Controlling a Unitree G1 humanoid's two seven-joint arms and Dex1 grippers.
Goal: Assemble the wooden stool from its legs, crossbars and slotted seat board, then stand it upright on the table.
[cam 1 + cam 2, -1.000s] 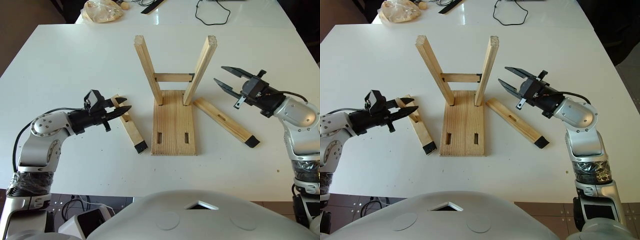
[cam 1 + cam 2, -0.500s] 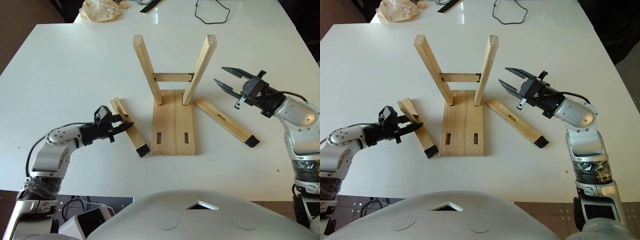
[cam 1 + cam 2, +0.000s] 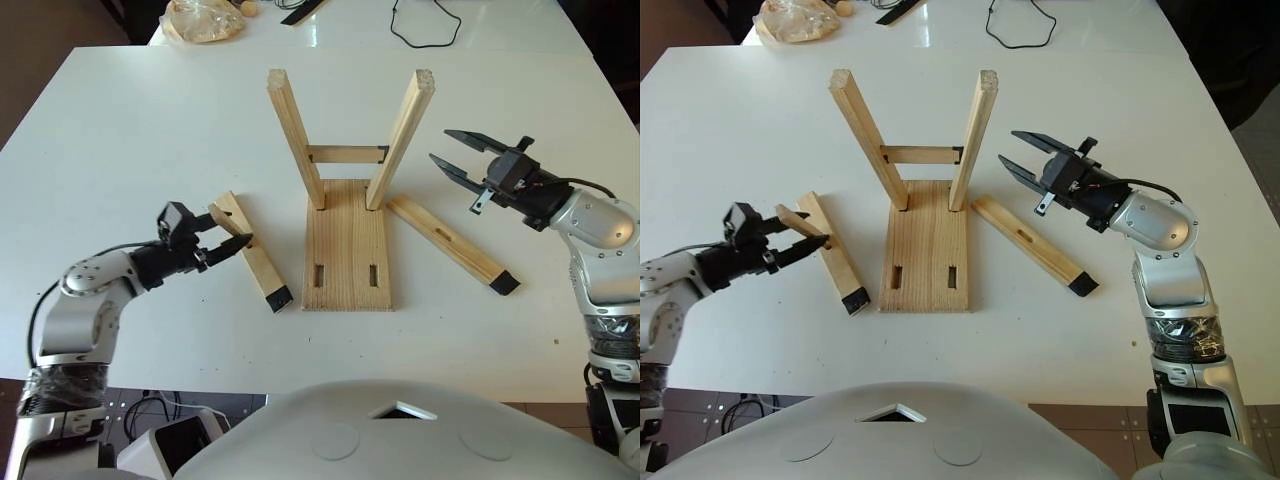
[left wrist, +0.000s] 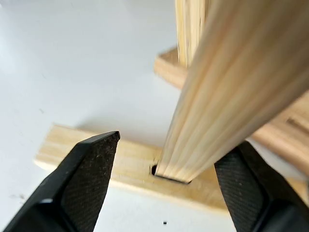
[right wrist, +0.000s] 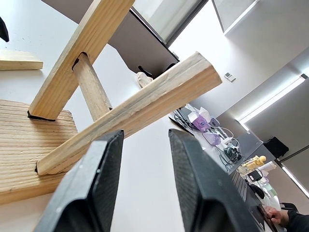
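The loose leg (image 3: 252, 255) lies flat on the tabletop (image 3: 130, 130) just beside the seat board (image 3: 346, 245). It is likely light, stiff and smooth, best gripped across its sides near the upper end. The left pincer (image 3: 226, 236) straddles the crossbar standing in the leg's slot, released; the right pincer (image 3: 460, 155) hovers released near the 2 fitted legs (image 3: 296, 135).

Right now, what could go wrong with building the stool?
1. The left gripper is open around the crossbar standing in the loose leg's slot. Picked up from there, the leg might tip or swing.
2. The right gripper hangs open close beside an upright leg set in the seat board. A bump could probably knock that leg loose.
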